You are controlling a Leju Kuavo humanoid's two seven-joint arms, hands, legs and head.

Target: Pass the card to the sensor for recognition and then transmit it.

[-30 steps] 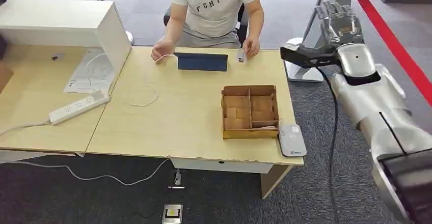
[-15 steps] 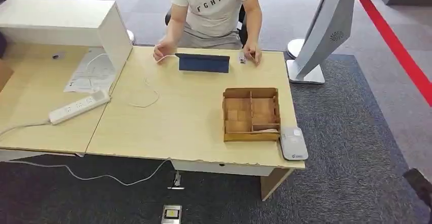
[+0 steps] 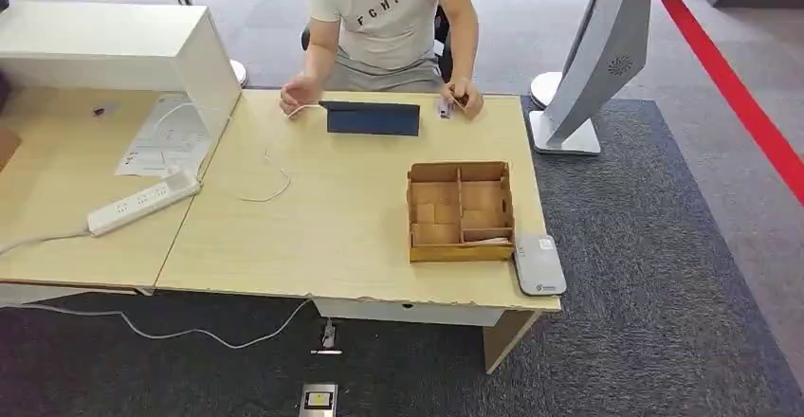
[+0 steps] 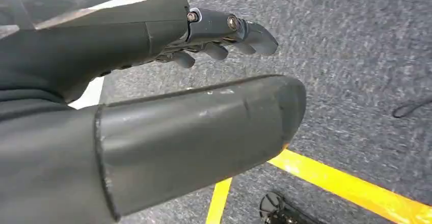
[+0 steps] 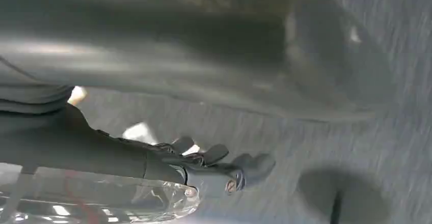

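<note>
Resting at the worktop's (image 3: 313,246) near right corner, the sensor (image 3: 539,264) is seen beside the wooden box (image 3: 461,210). The left hand (image 4: 168,107) and right hand (image 5: 193,81) hang over carpet, fingers spread, nothing grasped. Where the card lies cannot be told.

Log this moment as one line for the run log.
left hand: down over carpet, holds nothing | right hand: same | sensor: table corner beside box | person: seated opposite
</note>
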